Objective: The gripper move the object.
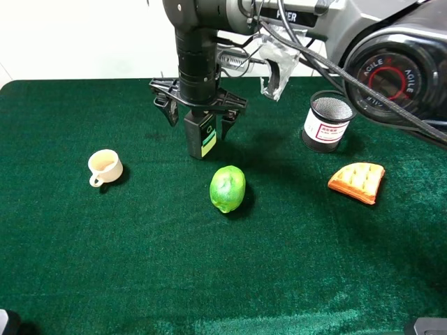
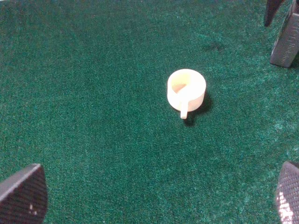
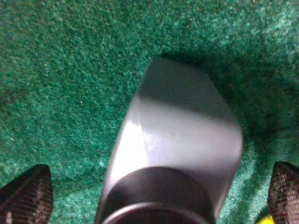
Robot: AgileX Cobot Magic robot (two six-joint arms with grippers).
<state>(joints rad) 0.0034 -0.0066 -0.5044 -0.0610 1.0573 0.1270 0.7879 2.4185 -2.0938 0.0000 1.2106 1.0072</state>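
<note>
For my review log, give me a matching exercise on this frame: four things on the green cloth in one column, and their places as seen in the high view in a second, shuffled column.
Things:
1. pump bottle
2. cream cup
3. green fruit
4. mesh cup

Places:
A. farthest left of the four
B. near the orange toast piece, farther back
C. under the right hand, between its open fingers
D. just in front of the bottle

Pairs: 1-C, 2-A, 3-D, 4-B.

The green table (image 1: pixel 84 265) is bearing a cream cup (image 1: pixel 105 167), a lime (image 1: pixel 228 188) and an orange waffle (image 1: pixel 357 181) — well apart. A mesh cup (image 1: pixel 327 122) and pump bottle (image 1: pixel 203 142) are standing farther back.
</note>
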